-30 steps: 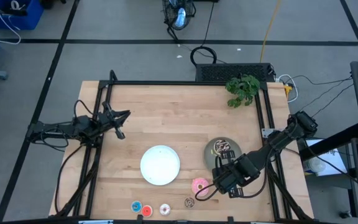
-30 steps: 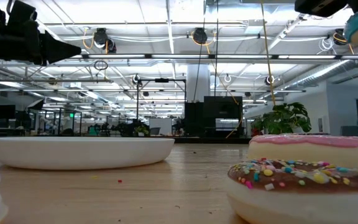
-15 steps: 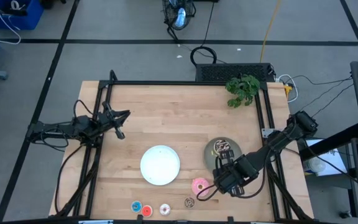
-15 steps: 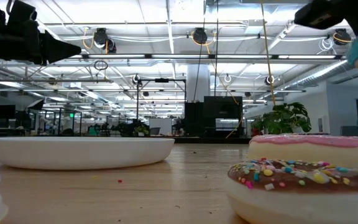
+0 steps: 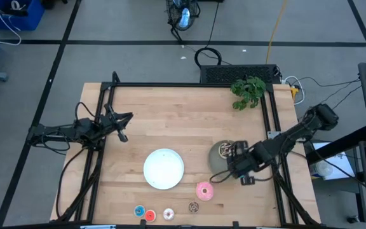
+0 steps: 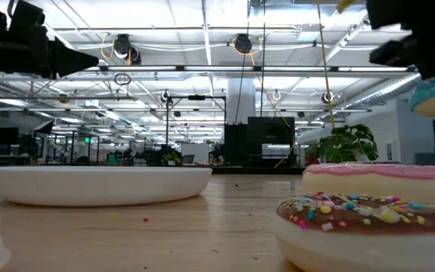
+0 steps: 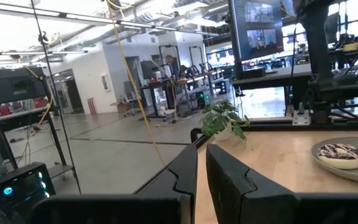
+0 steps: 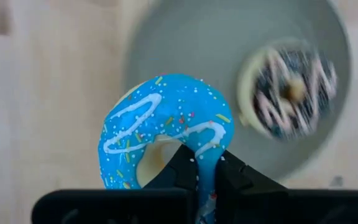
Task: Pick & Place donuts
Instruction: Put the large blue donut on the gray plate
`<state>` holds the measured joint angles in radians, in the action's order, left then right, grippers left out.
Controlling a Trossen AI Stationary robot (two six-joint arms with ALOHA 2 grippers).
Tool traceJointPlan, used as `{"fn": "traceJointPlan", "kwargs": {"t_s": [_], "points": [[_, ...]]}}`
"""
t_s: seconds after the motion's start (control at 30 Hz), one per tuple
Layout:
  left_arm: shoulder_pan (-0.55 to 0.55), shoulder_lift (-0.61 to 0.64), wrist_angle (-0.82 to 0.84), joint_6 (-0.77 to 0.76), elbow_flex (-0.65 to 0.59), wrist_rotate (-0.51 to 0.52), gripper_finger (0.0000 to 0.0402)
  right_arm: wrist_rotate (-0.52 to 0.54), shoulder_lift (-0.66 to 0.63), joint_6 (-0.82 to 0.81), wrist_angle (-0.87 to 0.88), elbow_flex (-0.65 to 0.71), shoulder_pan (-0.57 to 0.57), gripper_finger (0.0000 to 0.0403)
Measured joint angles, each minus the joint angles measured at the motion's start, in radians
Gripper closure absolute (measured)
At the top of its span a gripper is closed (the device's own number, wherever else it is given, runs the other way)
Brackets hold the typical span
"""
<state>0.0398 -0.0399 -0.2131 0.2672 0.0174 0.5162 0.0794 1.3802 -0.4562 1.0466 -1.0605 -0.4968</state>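
Blue donut [image 8: 166, 140] hangs pinched in the right tool [image 8: 207, 180] above the grey plate [image 8: 185, 37]; left tool [image 7: 202, 163] narrow, far off.

My right gripper [image 8: 205, 163], clamped on the blue donut [image 8: 166, 140], hangs over the grey plate [image 5: 220, 164]. A chocolate donut [image 8: 288, 93] takes the plate's far half; the near half lies bare. The pink donut [image 5: 204, 189] sits just beside the plate's front. The white plate [image 5: 164, 168] is bare. The plant [image 5: 248, 91] blocks the far corner.
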Motion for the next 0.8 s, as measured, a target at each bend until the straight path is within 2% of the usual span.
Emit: {"fn": "traceJointPlan", "kwargs": {"t_s": [0.13, 0.3, 0.43, 0.8], "points": [[0.0, 0.0, 0.0, 0.0, 0.0, 0.009, 0.036, -0.003, -0.067, -0.064, -0.068, 0.106, 0.048, 0.0392], [0.0, 0.0, -0.001, 0.0, 0.0, 0.01, 0.036, -0.059, -0.079, -0.059, -0.187, 0.179, 0.07, 0.0392], [0.0, 0.0, -0.001, -0.001, 0.0, 0.01, 0.036, -0.084, -0.073, -0.05, -0.236, 0.195, 0.072, 0.0392], [0.0, 0.0, 0.002, -0.001, 0.0, 0.01, 0.036, -0.084, -0.074, -0.05, -0.236, 0.196, 0.072, 0.039]]}}
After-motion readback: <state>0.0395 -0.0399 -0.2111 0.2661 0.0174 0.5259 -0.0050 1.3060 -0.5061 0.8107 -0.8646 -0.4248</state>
